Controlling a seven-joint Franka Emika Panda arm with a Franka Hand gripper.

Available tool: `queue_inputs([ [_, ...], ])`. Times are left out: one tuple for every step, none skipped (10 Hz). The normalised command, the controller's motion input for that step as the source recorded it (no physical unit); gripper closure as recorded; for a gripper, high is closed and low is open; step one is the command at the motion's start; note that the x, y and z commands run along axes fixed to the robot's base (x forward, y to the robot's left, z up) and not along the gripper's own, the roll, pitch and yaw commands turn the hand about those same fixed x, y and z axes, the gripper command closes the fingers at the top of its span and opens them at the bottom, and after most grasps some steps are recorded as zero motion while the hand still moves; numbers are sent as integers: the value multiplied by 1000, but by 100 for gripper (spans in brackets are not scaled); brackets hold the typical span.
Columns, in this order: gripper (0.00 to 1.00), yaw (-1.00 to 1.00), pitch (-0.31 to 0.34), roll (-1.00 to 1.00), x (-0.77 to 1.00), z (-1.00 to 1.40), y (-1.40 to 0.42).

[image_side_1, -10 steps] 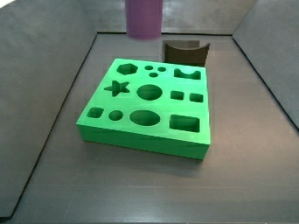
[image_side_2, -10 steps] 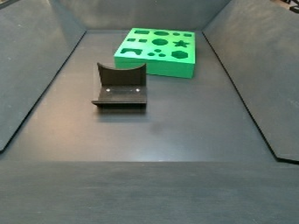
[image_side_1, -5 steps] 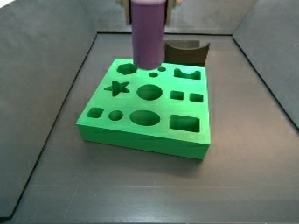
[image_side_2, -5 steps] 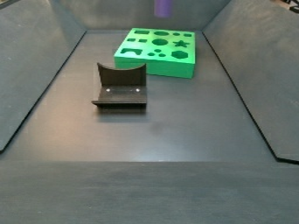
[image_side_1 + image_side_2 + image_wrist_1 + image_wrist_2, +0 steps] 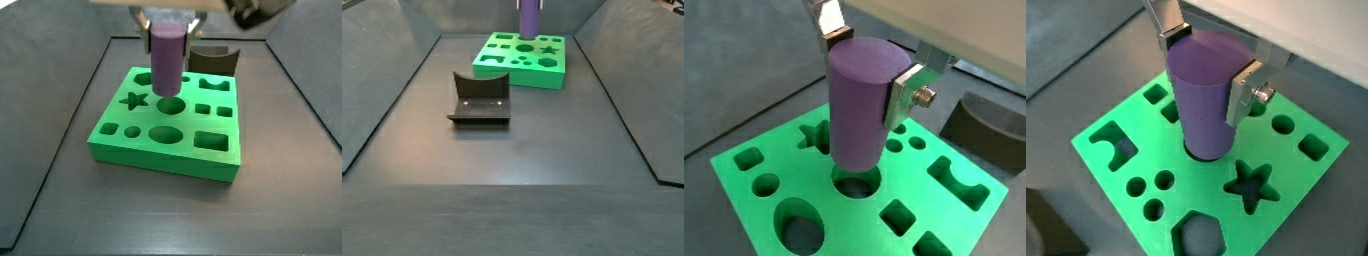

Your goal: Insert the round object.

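Note:
My gripper (image 5: 869, 62) is shut on the round object (image 5: 865, 110), a tall purple cylinder peg, holding it upright near its top; the same grip shows in a wrist view (image 5: 1209, 65). The peg hangs over the green block (image 5: 798, 165), and its lower end sits just above the middle round hole (image 5: 855, 183). It has not entered yet. In a side view the gripper (image 5: 170, 22) holds the peg (image 5: 166, 60) over that hole (image 5: 170, 104). In a side view only the peg (image 5: 531, 18) and the gripper's fingertips show above the block (image 5: 516, 80).
The green block (image 5: 147, 115) has several other holes: a star, an oval, squares and small rounds. The dark fixture (image 5: 480, 100) stands on the floor in front of the block, and shows behind it in a side view (image 5: 214, 58). Sloped grey walls enclose the floor.
The gripper has come down with the purple peg, from high above the block's far edge to just over the middle round hole.

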Motion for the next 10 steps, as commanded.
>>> queue_inputs([
  [100,-214,-66,-67,0,-706,0],
  [100,-200,-67,-47,57,-657,0],
  [100,-131,-23,0,211,-660,0],
  [100,-120,-1,0,231,-649,0],
  [100,-91,-20,0,243,-703,0],
  [100,-83,-44,0,237,-743,-9],
  [100,-186,-74,-63,0,-740,-17],
  [100,-174,-100,-117,0,-854,0],
  [100,-97,-71,0,0,-1000,0],
  [100,-11,-64,46,0,-1000,0],
])
